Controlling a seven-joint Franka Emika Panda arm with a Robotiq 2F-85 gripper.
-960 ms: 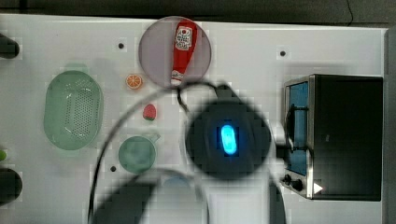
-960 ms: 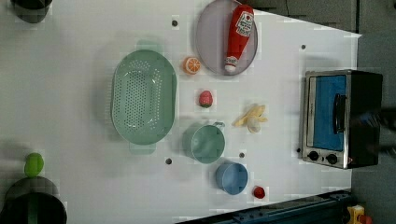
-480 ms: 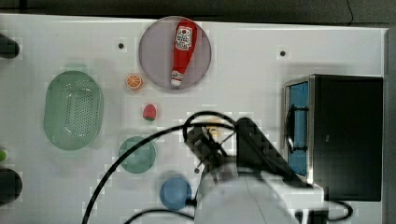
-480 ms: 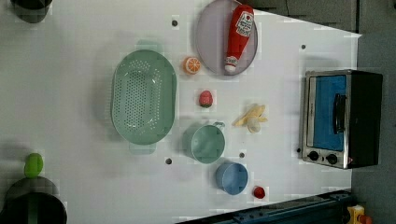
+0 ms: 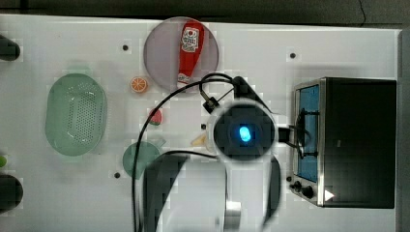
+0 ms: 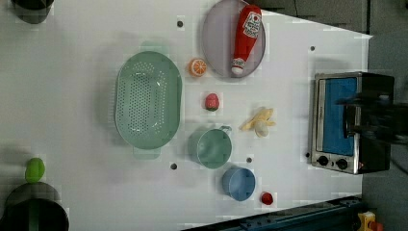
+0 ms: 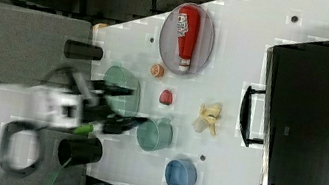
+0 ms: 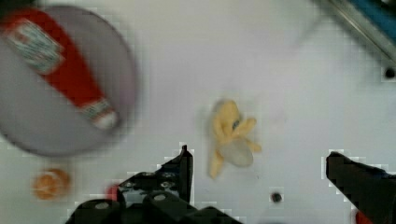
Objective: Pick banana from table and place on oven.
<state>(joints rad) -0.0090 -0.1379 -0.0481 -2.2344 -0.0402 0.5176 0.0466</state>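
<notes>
banana (image 8: 231, 135) lies on the table (image 8: 289, 79) — hand (image 8: 259, 165) spread wide, holding nothing.

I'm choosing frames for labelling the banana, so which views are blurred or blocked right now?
Left view: the banana lies clear and unblocked on the table. Right view: banana sharp, but the arm is smeared by motion blur. Top view: the arm hides most of the banana. Wrist view: banana fairly clear between the open gripper; the ketchup bottle is blurred.
</notes>
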